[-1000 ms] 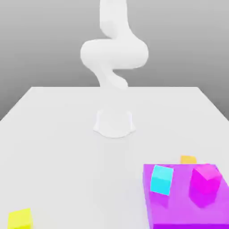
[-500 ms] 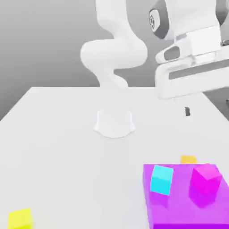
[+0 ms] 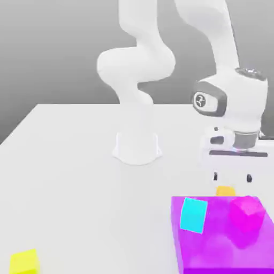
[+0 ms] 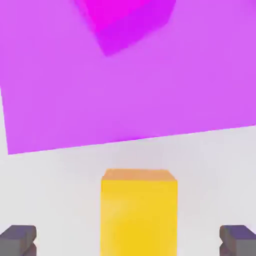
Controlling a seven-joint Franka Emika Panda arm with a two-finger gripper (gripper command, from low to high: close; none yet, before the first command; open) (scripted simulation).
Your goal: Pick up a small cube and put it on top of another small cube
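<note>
I read the scene from the largest item down. The white table spans the whole exterior view, with the arm's round base seated near its far middle. The white arm rises from that base, loops overhead and descends on the exterior view's right, ending in a wrist housing above the gripper.

Next in size is the purple block, a flat slab lying at the near right of the table. Two cubes rest on its top face: a magenta cube toward the exterior view's right and a cyan cube toward its left, well apart from one another. In the hand view I see the purple block beyond the fingers, with the magenta cube on it.

The gripper points downward, just beyond the far edge of the purple block. I read its jaws as fully apart and empty: in the hand view the two dark fingertips stand at opposite sides with bare table between each of them and the cube.

The small cube, plain orange, sits on the table just beyond the far edge of the purple block. In the hand view the small cube lies centred between the spread fingers, touching neither.

A yellow cube rests at the near left of the table, well apart from everything else
</note>
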